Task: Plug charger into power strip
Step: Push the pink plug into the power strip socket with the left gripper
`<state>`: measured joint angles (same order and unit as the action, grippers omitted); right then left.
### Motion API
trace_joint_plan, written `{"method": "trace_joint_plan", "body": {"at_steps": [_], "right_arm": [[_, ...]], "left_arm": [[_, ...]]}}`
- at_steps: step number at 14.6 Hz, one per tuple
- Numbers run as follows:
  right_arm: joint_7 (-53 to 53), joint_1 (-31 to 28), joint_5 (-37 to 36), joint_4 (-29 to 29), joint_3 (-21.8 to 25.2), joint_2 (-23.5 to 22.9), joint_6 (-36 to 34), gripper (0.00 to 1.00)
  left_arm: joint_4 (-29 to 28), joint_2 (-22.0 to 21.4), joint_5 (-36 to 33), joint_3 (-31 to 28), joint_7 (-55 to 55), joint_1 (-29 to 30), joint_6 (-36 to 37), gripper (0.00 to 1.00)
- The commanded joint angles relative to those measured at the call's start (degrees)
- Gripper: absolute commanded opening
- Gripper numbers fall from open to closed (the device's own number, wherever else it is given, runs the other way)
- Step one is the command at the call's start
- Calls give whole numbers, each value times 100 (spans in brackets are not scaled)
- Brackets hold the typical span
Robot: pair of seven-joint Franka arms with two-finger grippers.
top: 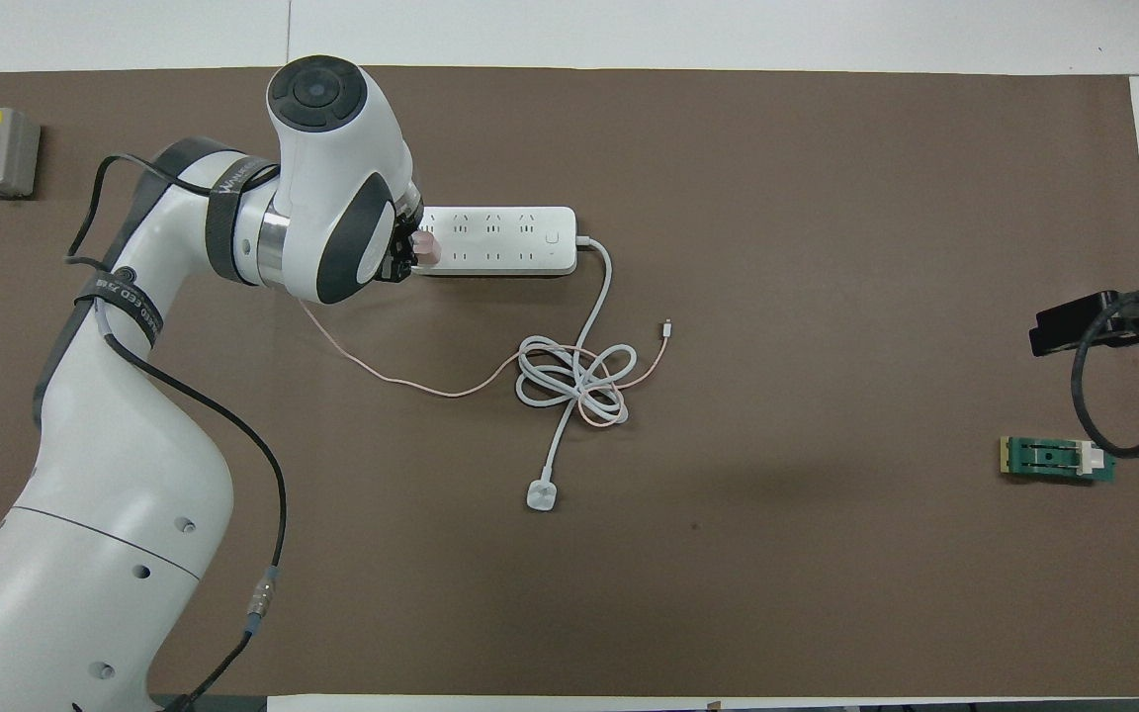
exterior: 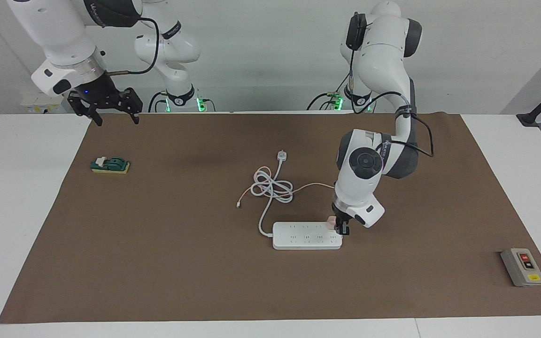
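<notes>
Left gripper (exterior: 340,224) angled down over the power strip (exterior: 306,235), clamped on the charger (exterior: 330,222). Right gripper (exterior: 105,109) raised, waiting, fingers apart.

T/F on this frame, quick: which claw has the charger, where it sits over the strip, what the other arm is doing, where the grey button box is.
1. The left claw holds the charger. True.
2. The charger is at the power strip end where the cord exits. False: at the other end.
3. The right claw grips the green switch. False: it waits raised, open.
4. The grey button box lies toward the left arm's end. True.
</notes>
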<state>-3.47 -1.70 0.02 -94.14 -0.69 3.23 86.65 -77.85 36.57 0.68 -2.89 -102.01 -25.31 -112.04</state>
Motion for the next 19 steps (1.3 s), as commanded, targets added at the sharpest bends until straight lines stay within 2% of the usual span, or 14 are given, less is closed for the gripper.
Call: {"method": "trace_joint_plan", "body": {"at_steps": [1, 12, 19], "right_arm": [[101, -23, -133, -113, -55, 108, 36, 100], [101, -15, -133, -122, -55, 108, 36, 100], [110, -15, -133, -122, -55, 108, 36, 100]], "left_arm": [[-186, 439, 99, -1, -100, -106, -608, 0], [-204, 316, 134, 17, -100, -97, -722, 0], [-204, 61, 274, 25, -100, -35, -705, 0]]}}
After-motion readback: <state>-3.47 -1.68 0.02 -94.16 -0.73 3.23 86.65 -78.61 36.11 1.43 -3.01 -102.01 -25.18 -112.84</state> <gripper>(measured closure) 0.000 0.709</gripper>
